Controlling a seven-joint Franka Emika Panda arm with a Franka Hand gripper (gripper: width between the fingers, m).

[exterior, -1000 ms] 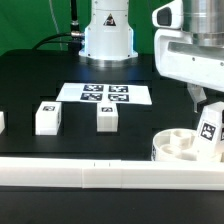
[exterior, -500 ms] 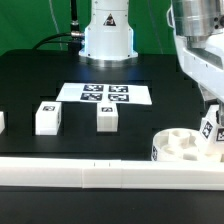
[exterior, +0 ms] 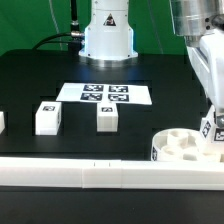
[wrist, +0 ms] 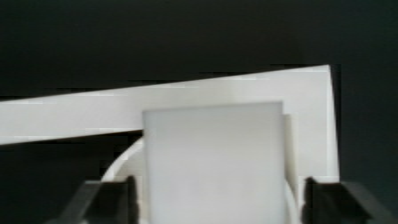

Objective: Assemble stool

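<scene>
The round white seat disc (exterior: pixel 178 147) lies at the exterior view's right, against the front rail. My gripper (exterior: pixel 213 120) hangs over its right rim, opening around a tagged white leg block (exterior: pixel 212 130) that stands in the disc. In the wrist view the leg block (wrist: pixel 214 155) fills the space between my dark fingers (wrist: pixel 102 203), with the gripper (wrist: pixel 214 208) half open round it and a curved bit of the seat (wrist: pixel 125 165) beside it. Two more leg blocks (exterior: pixel 47 117) (exterior: pixel 107 117) stand loose on the black table.
The marker board (exterior: pixel 105 94) lies mid-table before the robot base (exterior: pixel 108 35). A long white border rail (exterior: pixel 90 175) runs along the front; it also shows in the wrist view (wrist: pixel 160 100). A white piece (exterior: pixel 2 121) is cut off by the left edge.
My arm has shifted toward the exterior view's right and turned; the leg block stayed in the seat. The seat and loose blocks have not moved.
</scene>
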